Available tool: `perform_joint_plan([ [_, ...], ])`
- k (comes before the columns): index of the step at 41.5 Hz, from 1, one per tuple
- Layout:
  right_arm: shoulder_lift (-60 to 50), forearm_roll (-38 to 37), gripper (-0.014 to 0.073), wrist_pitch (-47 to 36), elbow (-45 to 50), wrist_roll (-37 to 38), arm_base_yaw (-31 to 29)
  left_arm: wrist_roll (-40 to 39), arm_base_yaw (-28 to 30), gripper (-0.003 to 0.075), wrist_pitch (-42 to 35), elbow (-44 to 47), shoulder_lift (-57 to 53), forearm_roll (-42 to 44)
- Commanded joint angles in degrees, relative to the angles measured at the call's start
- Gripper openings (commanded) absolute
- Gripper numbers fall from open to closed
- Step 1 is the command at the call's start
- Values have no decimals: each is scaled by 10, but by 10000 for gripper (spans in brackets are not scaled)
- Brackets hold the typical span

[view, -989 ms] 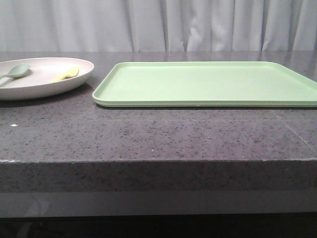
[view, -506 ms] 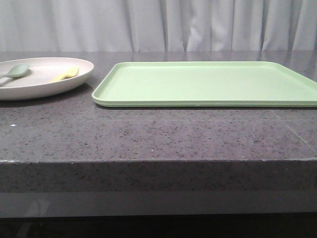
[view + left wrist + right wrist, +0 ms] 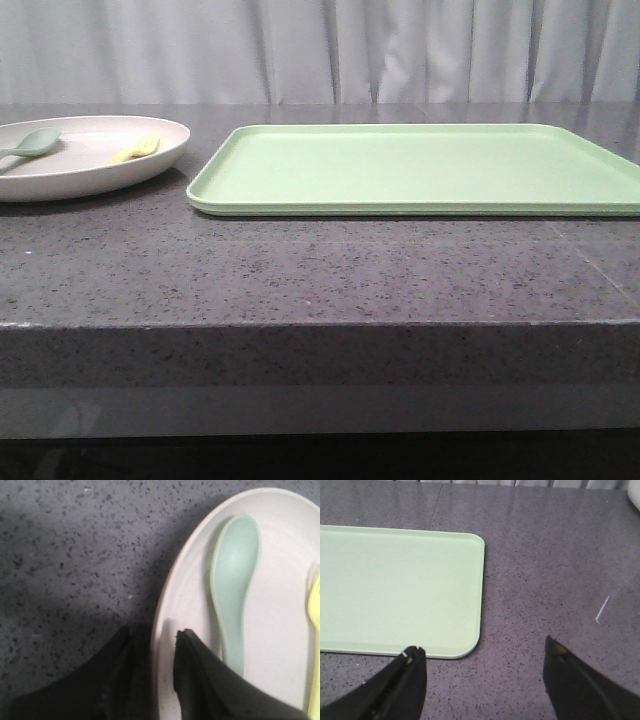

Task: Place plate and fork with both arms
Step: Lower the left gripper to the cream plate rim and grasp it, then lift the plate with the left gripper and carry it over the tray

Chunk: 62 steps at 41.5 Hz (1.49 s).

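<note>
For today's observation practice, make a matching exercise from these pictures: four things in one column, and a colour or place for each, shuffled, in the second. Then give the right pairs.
Things:
1. fork
2. spoon
3. tray
4. left gripper

Descriptions:
A. light green, flat, nothing on it
B. grey-green, lying in the plate, farther from the tray
C. black fingers either side of the plate's rim
D. pale yellow, lying in the plate, nearer the tray

Pairs: 1-D, 2-B, 3-A, 4-C
</note>
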Motion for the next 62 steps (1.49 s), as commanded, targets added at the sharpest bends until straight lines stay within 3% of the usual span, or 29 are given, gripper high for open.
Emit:
perform_joint_plan([
  [1, 4, -6, 521, -43, -18, -5, 1, 3, 1, 104, -5, -20, -27, -29],
  [9, 4, -6, 521, -43, -18, -5, 1, 3, 1, -20, -3, -22, -27, -30],
  [19, 4, -6, 521, -43, -18, -5, 1, -1, 0, -20, 55, -58, -29, -57],
  [28, 4, -6, 521, -42, -18, -5, 1, -69, -33, -20, 50, -97, -48, -55],
  [41, 4, -6, 521, -42, -18, -5, 1, -210, -157, -20, 0, -151, -49, 28],
  [57, 4, -6, 521, -42, -18, -5, 1, -278, -305, -20, -102, -152, -14, 35],
  [62, 4, -6, 521, -42, -18, -5, 1, -331, -346, -20, -147, -152, 2, 74],
])
